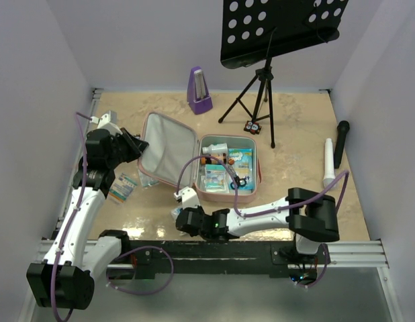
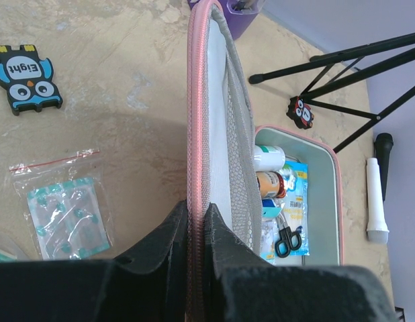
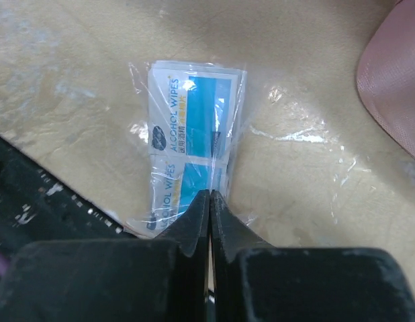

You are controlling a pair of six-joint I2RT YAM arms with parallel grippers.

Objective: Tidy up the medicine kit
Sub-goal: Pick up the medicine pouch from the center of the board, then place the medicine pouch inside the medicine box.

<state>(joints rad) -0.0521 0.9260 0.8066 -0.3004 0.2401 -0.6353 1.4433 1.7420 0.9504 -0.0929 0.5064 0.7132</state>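
Two end effectors are each clamped on something. The left end effector (image 2: 196, 208) is pinched narrow on the pink zipped rim of the medicine kit (image 1: 170, 151). It grips the raised lid by its edge, and the lid's grey mesh pocket faces the open tray.

The kit sits around the middle of the desk (image 1: 301, 127). Its tray lies flat to the right of the lid and is packed with blue-and-white packets, small bottles (image 2: 269, 158) and black-handled scissors (image 2: 287, 240).

The right end effector (image 3: 210, 196) is closed tight on the clear plastic of a bag of alcohol wipes (image 3: 187, 127). The bag lies on the desk just in front of the kit's near left corner.

On the far side of the lid from the tray, a zip bag (image 2: 63, 211) with teal-dotted contents lies flat. An owl-shaped tag marked "Eight" (image 2: 25, 77) is near it.

Behind the kit stand a purple metronome (image 1: 199, 90) and a black music stand (image 1: 274, 33). A white cylinder (image 1: 328, 161) and a black microphone (image 1: 342, 142) lie side by side near the right wall.
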